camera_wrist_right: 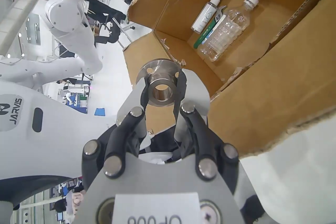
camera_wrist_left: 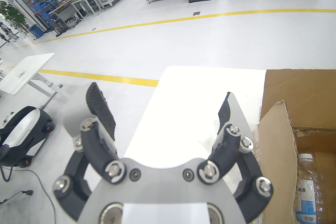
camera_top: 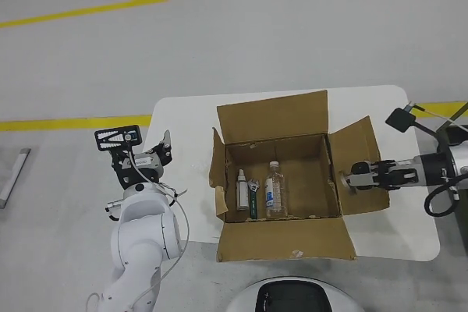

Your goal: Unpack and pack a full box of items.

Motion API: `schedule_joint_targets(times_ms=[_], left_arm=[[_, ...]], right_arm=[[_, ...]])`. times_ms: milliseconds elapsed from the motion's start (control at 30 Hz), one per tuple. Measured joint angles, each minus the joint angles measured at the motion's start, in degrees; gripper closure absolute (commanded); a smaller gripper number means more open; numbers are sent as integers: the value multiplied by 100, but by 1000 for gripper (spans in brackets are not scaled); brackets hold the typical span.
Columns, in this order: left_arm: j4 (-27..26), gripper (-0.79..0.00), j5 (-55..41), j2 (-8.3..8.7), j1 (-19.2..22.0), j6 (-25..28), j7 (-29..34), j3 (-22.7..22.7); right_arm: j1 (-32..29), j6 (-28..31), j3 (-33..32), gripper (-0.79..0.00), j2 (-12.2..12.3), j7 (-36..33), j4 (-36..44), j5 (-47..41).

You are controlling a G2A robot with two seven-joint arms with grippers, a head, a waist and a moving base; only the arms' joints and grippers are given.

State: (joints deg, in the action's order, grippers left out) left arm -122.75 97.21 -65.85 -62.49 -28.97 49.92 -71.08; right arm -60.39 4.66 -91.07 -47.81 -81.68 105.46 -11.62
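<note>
the cardboard box (camera_top: 274, 117) sits open on the white surface (camera_top: 187, 125). inside, a spray bottle (camera_top: 242, 191), a green-handled tool (camera_top: 253, 203) and a clear bottle (camera_top: 274, 193) with a white-and-blue label lie side by side, long axes parallel, caps pointing away from the robot. the right gripper (camera_wrist_right: 161, 82) pinches a flanged metal ring (camera_wrist_right: 157, 68) above the box's right flap. the left gripper (camera_wrist_left: 160, 93) hangs spread wide at the surface's left edge.

In the box (camera_top: 355, 144), bare floor runs toward its right wall; spray bottle (camera_top: 242, 191), wrench (camera_top: 253, 200) and water bottle (camera_top: 274, 192) crowd its left.

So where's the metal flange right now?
The metal flange sits in the right claw, over the right flap of the cardboard box, apart from the clear bottle inside.
</note>
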Motion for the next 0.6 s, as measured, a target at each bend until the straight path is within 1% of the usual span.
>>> schedule_joint_targets(times_ms=[133, 200, 267, 367, 500, 600], left_arm=[[0, -785, 0, 0, 0, 0, 0, 0], [0, -785, 0, 0, 0, 0, 0, 0], [0, -785, 0, 0, 0, 0, 0, 0], [0, -785, 0, 0, 0, 0, 0, 0], [0, -785, 0, 0, 0, 0, 0, 0], [0, -785, 0, 0, 0, 0, 0, 0]], right_arm=[[-67, -240, 60, 0, 16, 377, 307, 301], [56, -479, 336, 0, 7, 532, 481, 575], [257, -780, 715, 0, -2, 547, 569, 1025], [752, -1320, 1605, 0, -65, 518, 604, 1991], [1611, -1864, 2974, 0, -264, 394, 58, 3139], [2205, -2055, 3795, 0, -467, 344, -474, 3457]])
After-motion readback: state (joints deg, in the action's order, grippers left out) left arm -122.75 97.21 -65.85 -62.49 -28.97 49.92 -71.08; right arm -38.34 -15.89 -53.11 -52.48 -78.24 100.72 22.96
